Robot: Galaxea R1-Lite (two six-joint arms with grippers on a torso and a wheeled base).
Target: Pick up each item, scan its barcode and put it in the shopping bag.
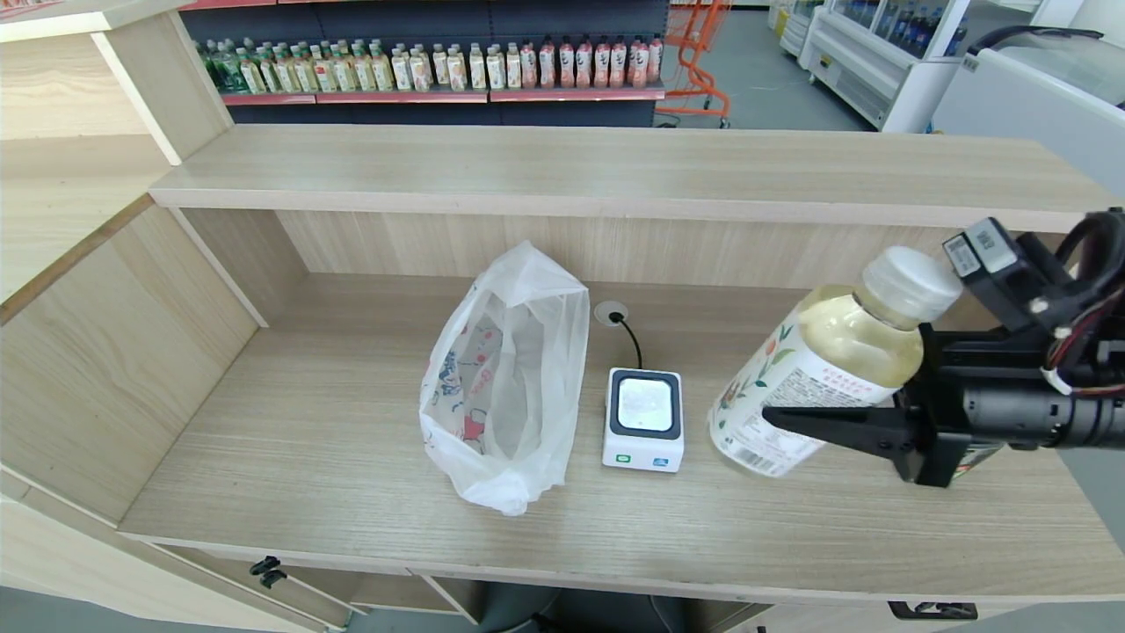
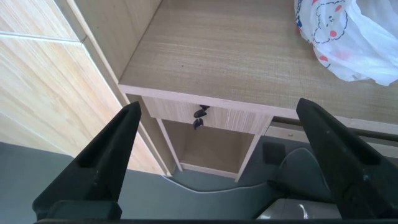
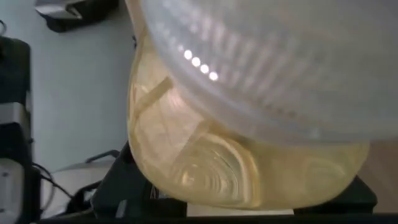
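Left claw (image 2: 219,112): fingers spread wide with nothing between them, hanging just off the front edge of the worktop (image 1: 308,440), on the shopping bag's side.
Shopping bag (image 1: 505,378): stands slumped on the worktop with its mouth open; something printed shows through the plastic.
Right claw (image 1: 817,396): clamped across the body of the bottle (image 1: 826,352), holding it clear above the worktop.
Bottle axis: tilted, with the base down towards the scanner and the white cap (image 1: 910,283) up and away to the robot's right.
Barcode (image 1: 758,454): on the label beside the base, at the low end.
Scanner (image 1: 643,413): sits between bag and bottle, window facing up; it lies just left of the bottle's base.
Next move, as I judge it: the right arm is the nearer and carries the bottle leftwards, barcode over the window.
Risk: the barcode may face away from the glass.
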